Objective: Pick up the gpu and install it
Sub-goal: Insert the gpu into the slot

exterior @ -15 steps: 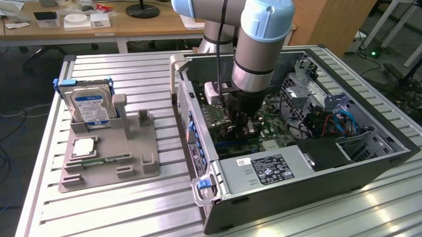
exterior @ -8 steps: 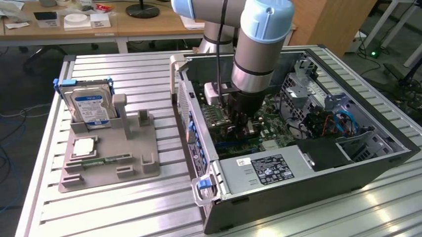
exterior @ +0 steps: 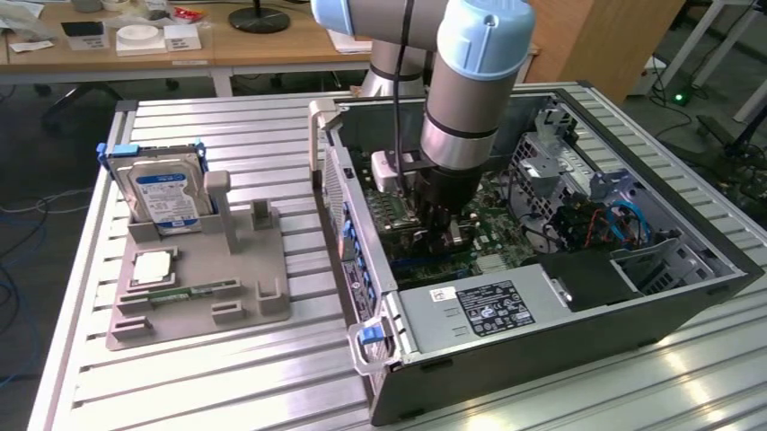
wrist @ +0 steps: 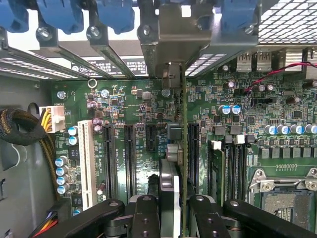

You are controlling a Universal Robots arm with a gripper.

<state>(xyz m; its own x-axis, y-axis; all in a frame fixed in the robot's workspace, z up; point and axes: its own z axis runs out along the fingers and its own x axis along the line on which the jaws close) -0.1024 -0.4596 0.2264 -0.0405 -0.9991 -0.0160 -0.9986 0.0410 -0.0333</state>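
The gpu shows edge-on in the wrist view as a thin green card standing upright over the motherboard. Its pale metal bracket is up against the rear slot openings of the case. My gripper is shut on the card, one black finger on each side of it. The card runs alongside a long black expansion slot; I cannot tell whether its lower edge is seated. In the exterior view my gripper reaches down inside the open computer case, low over the board.
Beside the case, on the exterior view's left, a grey fixture holds a hard drive, a processor chip and a memory strip. Inside the case are the power supply, cable bundles, blue latches and the processor socket.
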